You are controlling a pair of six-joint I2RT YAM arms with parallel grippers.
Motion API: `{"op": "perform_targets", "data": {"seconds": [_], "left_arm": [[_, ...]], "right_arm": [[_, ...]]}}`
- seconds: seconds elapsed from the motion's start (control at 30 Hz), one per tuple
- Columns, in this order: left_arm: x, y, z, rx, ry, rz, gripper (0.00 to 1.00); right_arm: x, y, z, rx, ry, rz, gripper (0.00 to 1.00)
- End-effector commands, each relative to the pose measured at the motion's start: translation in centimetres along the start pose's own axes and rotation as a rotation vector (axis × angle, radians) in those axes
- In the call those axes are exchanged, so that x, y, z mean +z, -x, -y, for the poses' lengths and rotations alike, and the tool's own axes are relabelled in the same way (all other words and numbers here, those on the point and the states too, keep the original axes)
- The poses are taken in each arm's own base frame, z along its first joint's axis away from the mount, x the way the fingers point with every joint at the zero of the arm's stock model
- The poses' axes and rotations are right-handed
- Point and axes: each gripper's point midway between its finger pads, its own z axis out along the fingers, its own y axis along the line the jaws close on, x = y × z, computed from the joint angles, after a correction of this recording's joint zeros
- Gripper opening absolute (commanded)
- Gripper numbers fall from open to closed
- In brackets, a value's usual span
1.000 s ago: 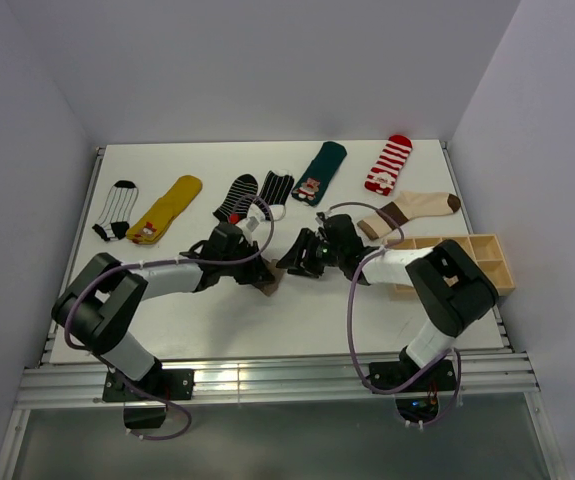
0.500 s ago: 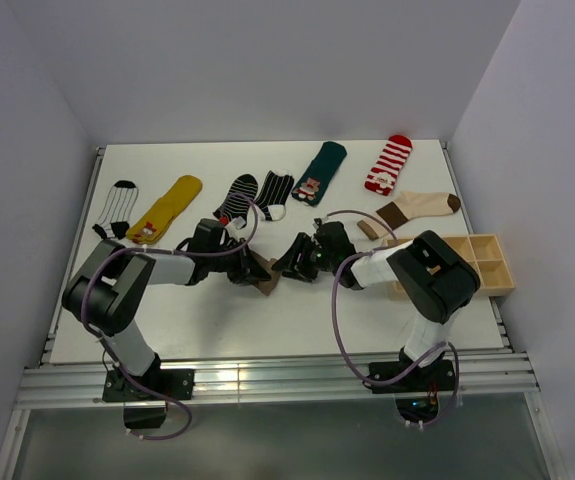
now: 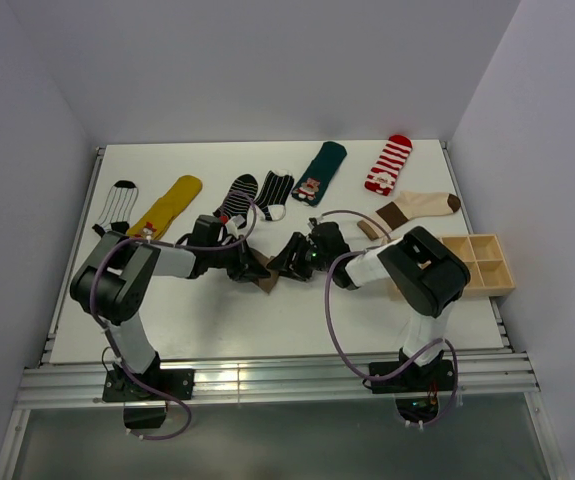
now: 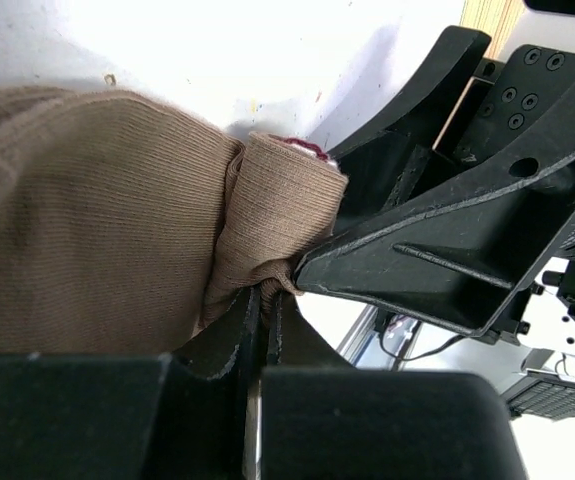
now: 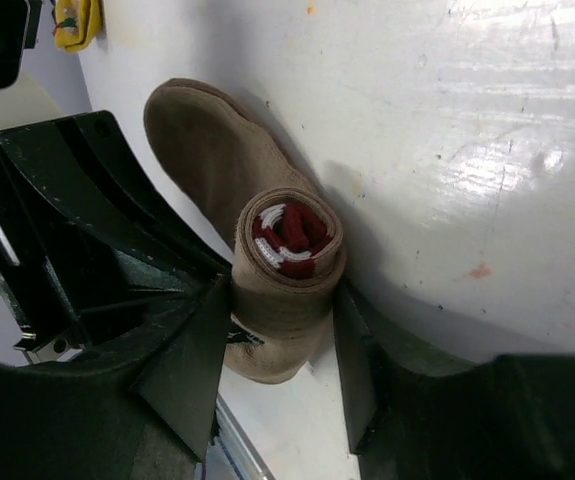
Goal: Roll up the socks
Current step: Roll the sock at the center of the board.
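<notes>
As right hand (image 5: 279, 310) edges left, it and left hand (image 4: 260, 310) pinch the brown sock (image 4: 87, 230).

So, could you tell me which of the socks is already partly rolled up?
The brown sock, gripped by the left gripper and right gripper: one end is coiled into a roll; the other socks lie flat farther back.

Nothing legible anywhere right now: no readable lettering on the brown sock (image 5: 257, 205), and whatever is printed on the teal sock (image 3: 321, 165) at twelve o'clock and the yellow sock (image 3: 170, 203) at ten o'clock is too small to make out.
</notes>
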Motion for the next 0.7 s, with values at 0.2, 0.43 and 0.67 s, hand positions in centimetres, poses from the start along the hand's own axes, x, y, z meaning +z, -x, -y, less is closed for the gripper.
{"op": "perform_targets", "data": {"seconds": [0.2, 0.43, 0.67], "left_arm": [[-0.7, -1.6, -10.1, -0.055, 0.364, 0.059, 0.16], [-3.9, 0.4, -8.2, 0.05, 0.433, 0.222, 0.45], [-7.3, 1.6, -2.9, 0.289, 0.509, 0.509, 0.5]], "right_arm": [[1.2, -0.6, 1.6, -0.028, -0.08, -0.025, 0.15], [0.1, -1.0, 3.0, -0.076, -0.249, -0.104, 0.0], [-0.9, -0.6, 3.1, -0.133, -0.4, -0.193, 0.0]]}}
